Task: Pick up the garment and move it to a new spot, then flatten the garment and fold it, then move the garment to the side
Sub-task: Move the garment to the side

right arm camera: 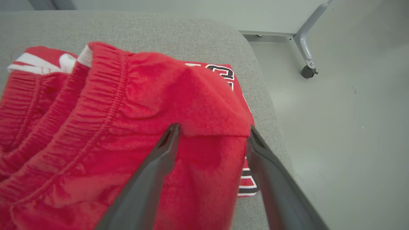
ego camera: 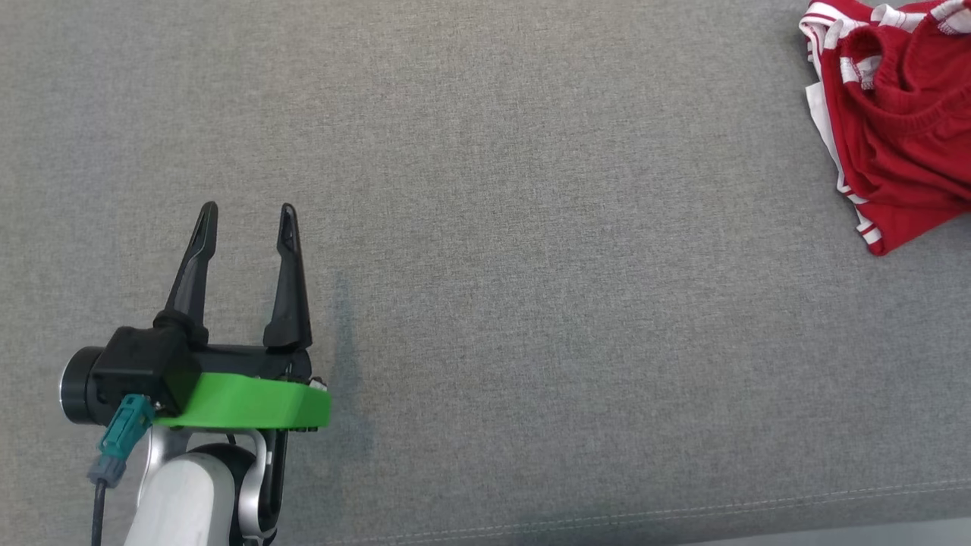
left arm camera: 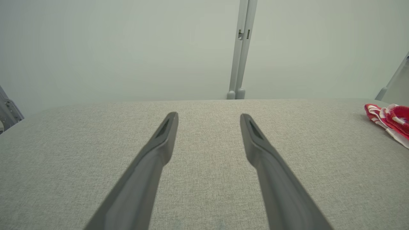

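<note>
The garment (ego camera: pixel 903 129) is red with white trim and an elastic waistband. It lies bunched at the far right corner of the grey padded surface (ego camera: pixel 531 265). In the right wrist view my right gripper (right arm camera: pixel 213 127) has its fingers spread wide, and a raised fold of the garment (right arm camera: pixel 96 111) sits between and over their tips. My left gripper (ego camera: pixel 248 208) stands open and empty over bare fabric at the lower left, far from the garment. In the left wrist view the left gripper (left arm camera: pixel 208 115) points across the surface, with the garment (left arm camera: pixel 391 119) at the right edge.
The padded surface's front seam and edge (ego camera: pixel 758 504) run along the bottom of the head view. Its right edge drops to a pale floor (right arm camera: pixel 351 143), where a frame leg on a caster (right arm camera: pixel 308 72) stands. A grey post (left arm camera: pixel 239 48) rises behind the far edge.
</note>
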Motion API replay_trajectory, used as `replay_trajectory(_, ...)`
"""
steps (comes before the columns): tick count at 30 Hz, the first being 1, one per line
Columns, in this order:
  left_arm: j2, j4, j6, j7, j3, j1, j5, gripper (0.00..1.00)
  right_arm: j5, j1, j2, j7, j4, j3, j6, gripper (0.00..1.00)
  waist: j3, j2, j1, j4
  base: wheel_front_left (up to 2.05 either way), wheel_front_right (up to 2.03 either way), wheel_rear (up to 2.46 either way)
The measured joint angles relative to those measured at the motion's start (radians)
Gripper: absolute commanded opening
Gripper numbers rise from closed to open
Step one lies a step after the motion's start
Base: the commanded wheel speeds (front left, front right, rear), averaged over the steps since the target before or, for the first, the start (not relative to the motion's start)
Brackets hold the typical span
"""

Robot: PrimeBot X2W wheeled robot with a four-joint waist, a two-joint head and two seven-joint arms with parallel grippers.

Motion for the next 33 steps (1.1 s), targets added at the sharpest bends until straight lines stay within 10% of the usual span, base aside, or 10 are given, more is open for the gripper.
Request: replay_trajectory(33, -0.002, 0.046, -0.002, -0.005, -0.017, -0.006, -0.031, 1.00, -0.068, -0.046, 0.115, -0.305, -0.071, -0.001, 0.024, 1.00, -0.108, 0.0000, 0.0000, -0.115, 0.00, 0.00, 0.00)
